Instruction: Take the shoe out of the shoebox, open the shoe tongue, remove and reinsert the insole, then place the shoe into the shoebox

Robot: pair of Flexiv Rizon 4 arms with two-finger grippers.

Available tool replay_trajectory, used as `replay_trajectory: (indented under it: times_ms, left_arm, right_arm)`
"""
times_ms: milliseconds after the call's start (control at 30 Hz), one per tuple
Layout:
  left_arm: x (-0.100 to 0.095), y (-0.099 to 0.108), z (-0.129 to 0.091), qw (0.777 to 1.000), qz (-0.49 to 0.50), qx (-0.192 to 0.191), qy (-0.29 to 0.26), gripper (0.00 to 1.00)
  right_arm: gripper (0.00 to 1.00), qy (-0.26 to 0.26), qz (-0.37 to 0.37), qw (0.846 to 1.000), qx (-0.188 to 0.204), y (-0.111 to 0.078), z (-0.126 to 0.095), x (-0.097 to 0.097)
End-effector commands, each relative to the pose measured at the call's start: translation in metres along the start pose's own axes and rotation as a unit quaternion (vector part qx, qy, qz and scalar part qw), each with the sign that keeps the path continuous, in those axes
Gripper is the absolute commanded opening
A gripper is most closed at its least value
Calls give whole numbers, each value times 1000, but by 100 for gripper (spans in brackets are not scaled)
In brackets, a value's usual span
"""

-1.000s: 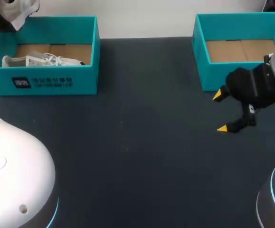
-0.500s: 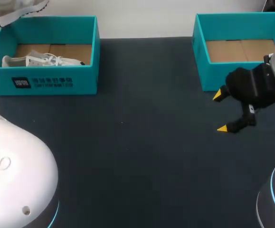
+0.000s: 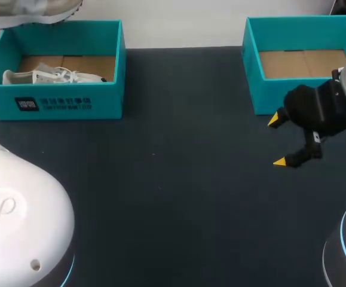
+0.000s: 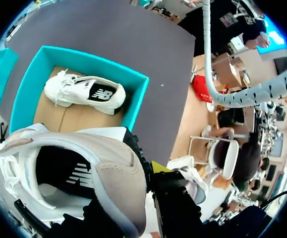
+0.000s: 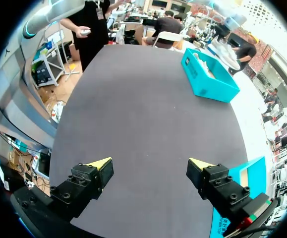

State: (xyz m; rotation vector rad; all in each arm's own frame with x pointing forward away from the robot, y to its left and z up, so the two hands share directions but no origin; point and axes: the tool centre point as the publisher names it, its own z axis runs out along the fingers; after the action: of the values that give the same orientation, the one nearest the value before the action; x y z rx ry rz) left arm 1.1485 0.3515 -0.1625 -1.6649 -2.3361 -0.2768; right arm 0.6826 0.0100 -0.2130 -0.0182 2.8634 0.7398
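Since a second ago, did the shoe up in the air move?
Yes. The lifted shoe has shifted to the right, along above the back wall of the left shoebox, which stayed put.

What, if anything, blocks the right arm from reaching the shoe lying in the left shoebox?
Probably not reachable now: its fingers sit far across the table, and the lifted shoe hangs above the left shoebox holding that shoe.
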Motion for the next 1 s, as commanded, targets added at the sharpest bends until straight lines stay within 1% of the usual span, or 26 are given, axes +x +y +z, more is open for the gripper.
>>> replay_trajectory:
  times_ms: [33,200,267,333,367,500,533,567,700,767,1000]
  left_arm:
    - [3,-13,2,959,253,-128,22,0]
    - [3,-13,2,959,253,-128,22,0]
    - [-1,-13,5,962,242,-124,7,0]
    - [-5,-13,8,962,244,-121,12,0]
    - [-6,-14,8,963,239,-121,5,0]
    - [-10,-15,7,963,241,-122,8,0]
    - [-11,-15,8,964,235,-122,-4,0]
    - [-12,-15,8,964,236,-121,-1,0]
    - [-19,-16,12,969,220,-114,0,0]
    - [-22,-15,14,970,219,-108,-9,0]
    - [-40,-13,29,976,193,-96,-26,0]
  right_arm:
    - [100,0,0,1000,1,0,1,0]
    - [100,0,0,1000,1,0,1,0]
    - [100,0,0,1000,1,0,1,0]
    - [100,0,0,1000,1,0,1,0]
    - [100,0,0,1000,1,0,1,0]
    - [100,0,0,1000,1,0,1,0]
    - [100,0,0,1000,1,0,1,0]
    - [100,0,0,1000,1,0,1,0]
    - [100,0,0,1000,1,0,1,0]
    - [100,0,0,1000,1,0,1,0]
    - [100,0,0,1000,1,0,1,0]
